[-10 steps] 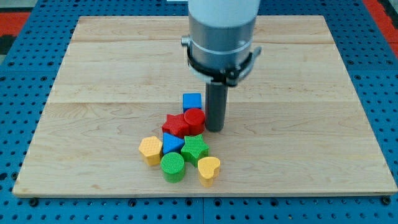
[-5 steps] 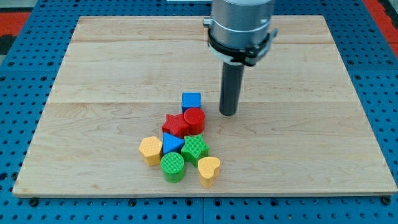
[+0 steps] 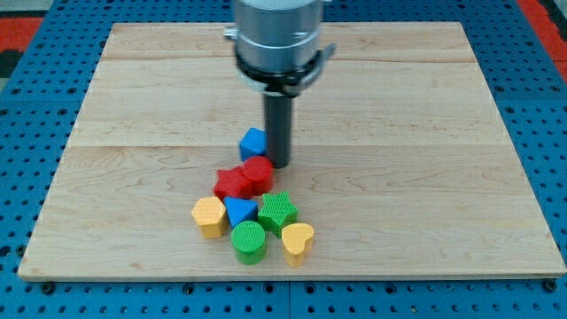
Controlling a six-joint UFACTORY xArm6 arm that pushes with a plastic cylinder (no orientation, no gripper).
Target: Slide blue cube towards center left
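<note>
**Tip against the blue cube, just below the bench's middle**

No writing, brand or label can be read on any block, on the rod or on the bench (image 3: 133,89).

The blue cube (image 3: 253,142) sits slightly below the middle of the wooden bench, turned so that one corner faces the view's bottom; it shows no long axis. My tip (image 3: 279,163) stands at the cube's 4 o'clock, touching or just beside its right face. There is no pincer on this arm, only the straight rod, so no open or closed state applies.

At the cube's 6 o'clock the red cylinder (image 3: 258,173) lies just beside it, with the red star (image 3: 230,183) touching that cylinder at 8 o'clock. Below them cluster the blue triangle (image 3: 239,211), the yellow hexagon (image 3: 209,215), the green star (image 3: 277,212), the green cylinder (image 3: 248,241) and the yellow heart (image 3: 298,240). The bench towards 9 o'clock of the cube carries no blocks.
</note>
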